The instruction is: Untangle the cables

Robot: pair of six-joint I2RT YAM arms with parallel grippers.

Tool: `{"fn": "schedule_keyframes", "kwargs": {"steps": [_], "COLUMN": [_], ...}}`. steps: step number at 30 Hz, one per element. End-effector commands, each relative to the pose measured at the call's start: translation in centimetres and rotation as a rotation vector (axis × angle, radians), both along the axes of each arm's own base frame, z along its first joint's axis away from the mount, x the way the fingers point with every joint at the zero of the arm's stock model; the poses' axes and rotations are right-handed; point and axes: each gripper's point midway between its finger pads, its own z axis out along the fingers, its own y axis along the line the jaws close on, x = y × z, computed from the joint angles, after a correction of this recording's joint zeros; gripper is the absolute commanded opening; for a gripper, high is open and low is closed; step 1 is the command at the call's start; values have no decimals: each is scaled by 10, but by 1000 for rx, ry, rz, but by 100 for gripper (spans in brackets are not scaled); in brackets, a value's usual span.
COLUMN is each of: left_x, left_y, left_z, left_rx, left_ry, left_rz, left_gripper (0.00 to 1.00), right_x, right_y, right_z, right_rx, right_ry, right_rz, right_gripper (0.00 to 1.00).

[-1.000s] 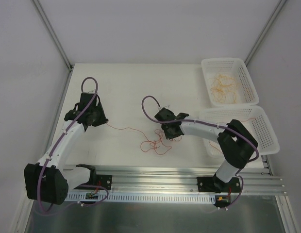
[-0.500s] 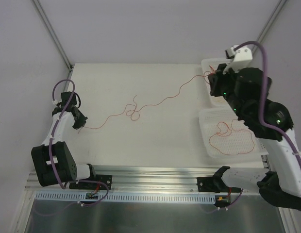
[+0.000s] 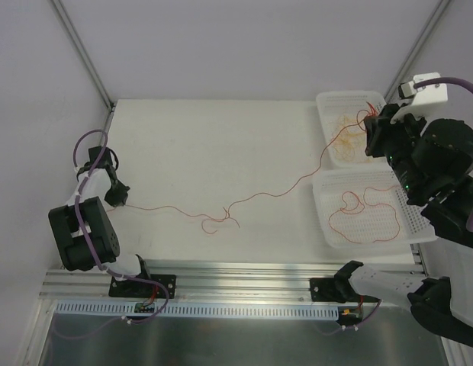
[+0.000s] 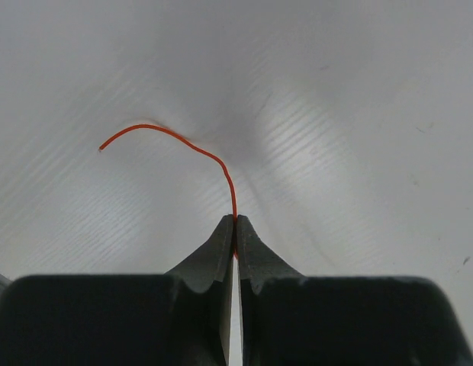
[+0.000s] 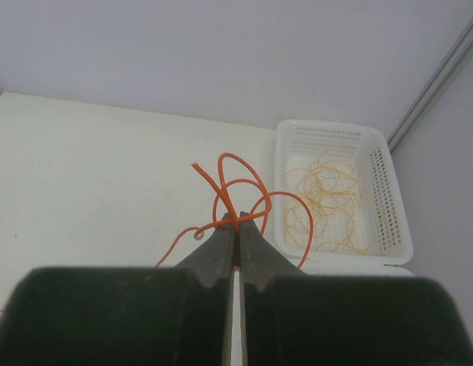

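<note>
A long red-orange cable point(image 3: 255, 198) stretches across the white table between both grippers, with a small tangle point(image 3: 220, 222) near the front middle. My left gripper point(image 3: 117, 203) at the far left is shut on one end; the free tip point(image 4: 191, 145) curls away from the pinched tips point(image 4: 236, 222). My right gripper point(image 3: 368, 128) hangs raised over the far basket, shut on looped strands of the red-orange cable point(image 5: 244, 183). Another red cable point(image 3: 351, 204) lies in the near basket point(image 3: 320, 206). Pale yellow-orange cables point(image 3: 347, 137) fill the far basket point(image 3: 351, 95).
Both white baskets stand against the right edge of the table, the far basket point(image 5: 332, 130) right behind my right fingertips, with the yellow-orange cables point(image 5: 328, 194) in it. Metal frame posts rise at the back corners. An aluminium rail runs along the front.
My right gripper has swung further right over the far basket. The cable has sagged, and its tangle has slid toward the front. My left gripper has shifted slightly left.
</note>
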Motion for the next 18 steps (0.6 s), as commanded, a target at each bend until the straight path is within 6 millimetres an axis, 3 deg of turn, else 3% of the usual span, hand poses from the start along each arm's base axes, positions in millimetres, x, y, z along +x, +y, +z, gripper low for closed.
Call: {"fn": "schedule_keyframes", "kwargs": {"steps": [1,11,14,18], "left_x": [5,-8,-8,-4], "left_y": [24,79,84,79], "left_z": [6,12,12,10], "left_rx": [26,5,1,-30], "left_ry": [-13,-53,-50,-62], "left_rz": [83,311,324,316], "left_gripper": [0,0,0,0], "right_x": [-19,-53,-66,-72], "right_y": [-33,-90,-105,-107], "right_z": [30,44,47,40], "right_rx": [8,-12,-15,-28], "right_ry": [-95,-168,-193,-180], "right_rz": [-77,-235,-259,-247], "right_gripper": [1,1,1,1]}}
